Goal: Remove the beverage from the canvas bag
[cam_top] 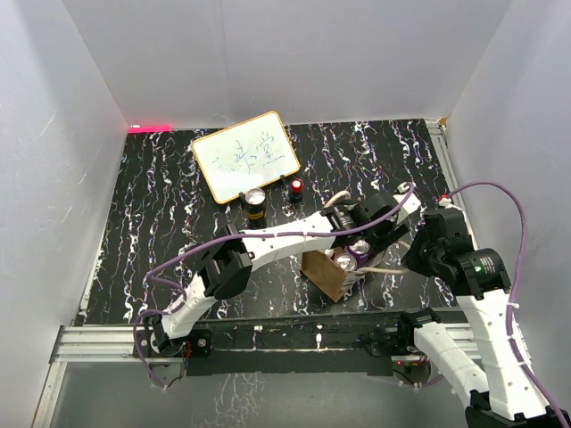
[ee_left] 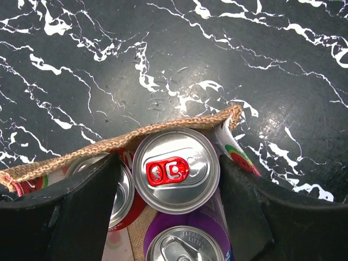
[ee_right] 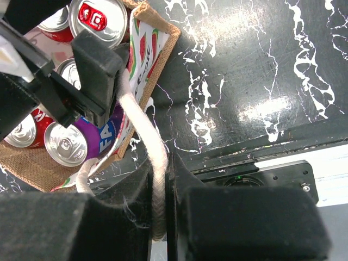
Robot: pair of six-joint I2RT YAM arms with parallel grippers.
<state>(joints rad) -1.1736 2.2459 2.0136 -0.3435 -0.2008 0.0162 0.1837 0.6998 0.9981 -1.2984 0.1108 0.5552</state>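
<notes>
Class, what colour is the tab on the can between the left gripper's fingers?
Red tab; left wrist view shows it best.

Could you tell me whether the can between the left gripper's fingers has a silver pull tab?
No, the can at the left gripper has a red pull tab.

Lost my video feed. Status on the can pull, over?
Left gripper open, straddling silver-topped red-tab can in brown canvas bag. Right gripper shut on white cord handle. Purple can, red can crowd it.

Plain white walls (cam_top: 268,53) enclose a black tabletop (cam_top: 143,205) veined with white; a red light (cam_top: 150,128) glows at its far-left corner.
</notes>
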